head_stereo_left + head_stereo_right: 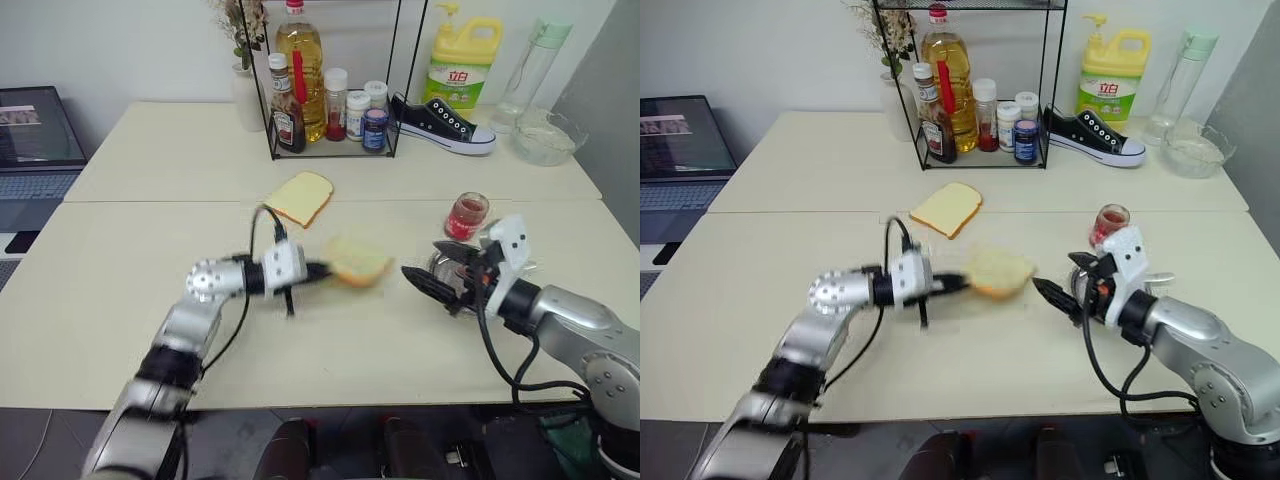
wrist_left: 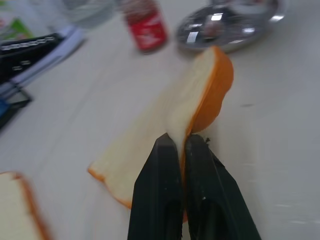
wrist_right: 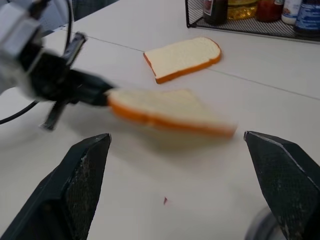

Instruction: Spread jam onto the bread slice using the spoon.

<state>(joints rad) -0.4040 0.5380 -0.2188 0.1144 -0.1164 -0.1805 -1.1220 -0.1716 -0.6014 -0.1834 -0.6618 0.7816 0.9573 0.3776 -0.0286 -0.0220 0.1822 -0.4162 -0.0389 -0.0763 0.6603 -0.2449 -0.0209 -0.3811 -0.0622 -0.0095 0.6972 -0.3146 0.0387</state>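
Bread slice (image 1: 357, 263) hanging mid-table, clamped in left gripper (image 1: 322, 270); second slice (image 1: 300, 197) lying at eleven o'clock, jam jar (image 1: 467, 215) at two, right gripper (image 1: 436, 282) gaping at three.

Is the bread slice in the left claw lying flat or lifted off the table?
Lifted. The left claw is shut on one edge of the bread slice, which juts out above the table.
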